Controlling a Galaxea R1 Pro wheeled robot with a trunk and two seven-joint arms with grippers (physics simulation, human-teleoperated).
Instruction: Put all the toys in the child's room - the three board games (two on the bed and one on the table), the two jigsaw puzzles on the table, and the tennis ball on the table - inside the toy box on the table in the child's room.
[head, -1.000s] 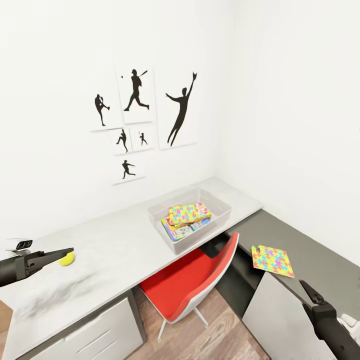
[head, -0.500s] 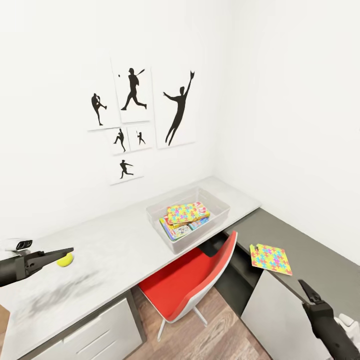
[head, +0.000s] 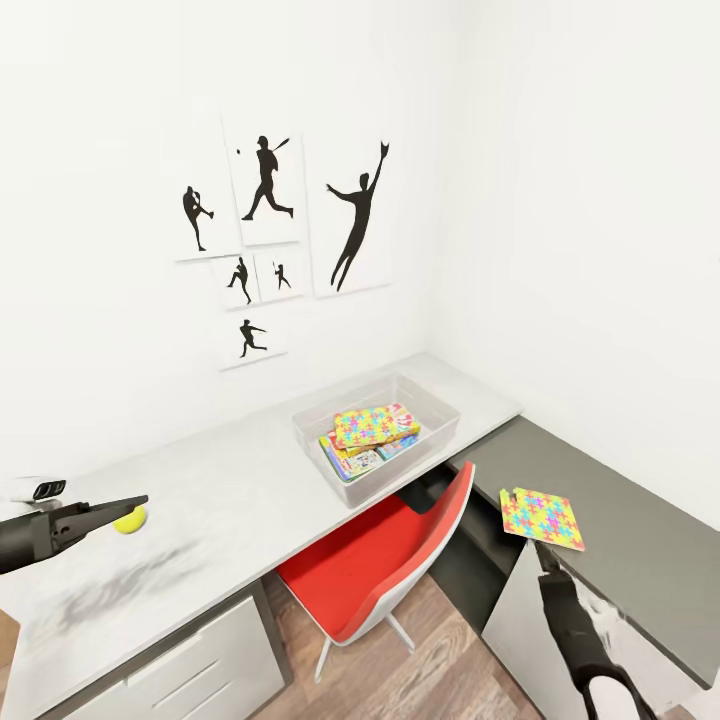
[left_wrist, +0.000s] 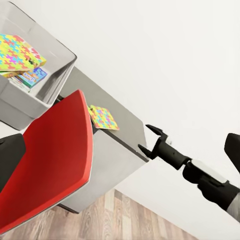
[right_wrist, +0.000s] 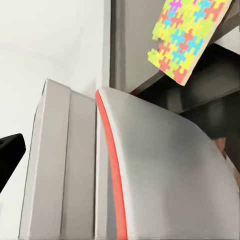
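— Desk (head: 240, 490) runs pale grey along a white wall with prints (head: 268, 190); what's on it?
— Bin (head: 445, 425) holding games and a puzzle, ball (head: 128, 519) by the left gripper (head: 135, 501), whose jaws I cannot tell.
— Lower section?
— Second puzzle (head: 542, 518), right gripper (left_wrist: 149, 139) spread nearby.

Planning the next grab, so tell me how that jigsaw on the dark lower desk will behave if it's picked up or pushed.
The jigsaw looks thin and flat, so it will probably slide rather than roll or tip. One corner overhangs the desk edge, which may offer a pinch point. Being interlocked pieces, it might flex.
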